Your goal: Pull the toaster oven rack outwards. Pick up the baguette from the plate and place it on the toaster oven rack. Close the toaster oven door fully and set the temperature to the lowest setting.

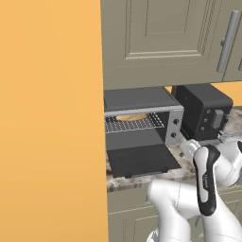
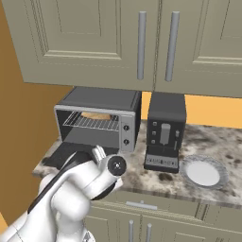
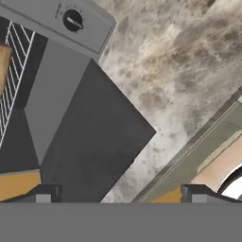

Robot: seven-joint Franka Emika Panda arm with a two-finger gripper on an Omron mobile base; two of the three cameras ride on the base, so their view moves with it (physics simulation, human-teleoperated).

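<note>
The toaster oven (image 1: pixel 142 120) stands on the speckled stone counter (image 2: pixel 208 142) with its cavity exposed. Inside, the toaster oven rack (image 1: pixel 133 124), a silver grid of thin parallel wires, sits at mid height, and the baguette (image 1: pixel 131 116), a tan-golden oblong loaf, lies on it toward the back; from the right base view only a sliver of bread (image 2: pixel 96 116) shows above the wires. The toaster oven door (image 1: pixel 142 160) is folded down flat at 6 o'clock from the cavity, a dark matte rectangle resting over the counter's front edge. Its handle cannot be made out.

The plate (image 2: pixel 203 172), round, pale and shallow, lies bare at 4 o'clock from the oven, beyond the taller black coffee machine (image 2: pixel 164 130) that stands just beside the oven's knob panel.

In the hand view the oven is cut off at the left edge: one round dark knob (image 3: pixel 73 21) on the silver panel, a few rack wires, a corner of bread at 9 o'clock. The gripper (image 3: pixel 118 193) hangs over the door's outer corner and the counter edge, its two dark fingertips (image 3: pixel 45 193) spread wide with nothing between them. In the base views the white arm's wrist covers the hand, so the fingers themselves are hard to see there.

Grey panelled cabinets (image 2: pixel 118 42) with bar handles hang above.
</note>
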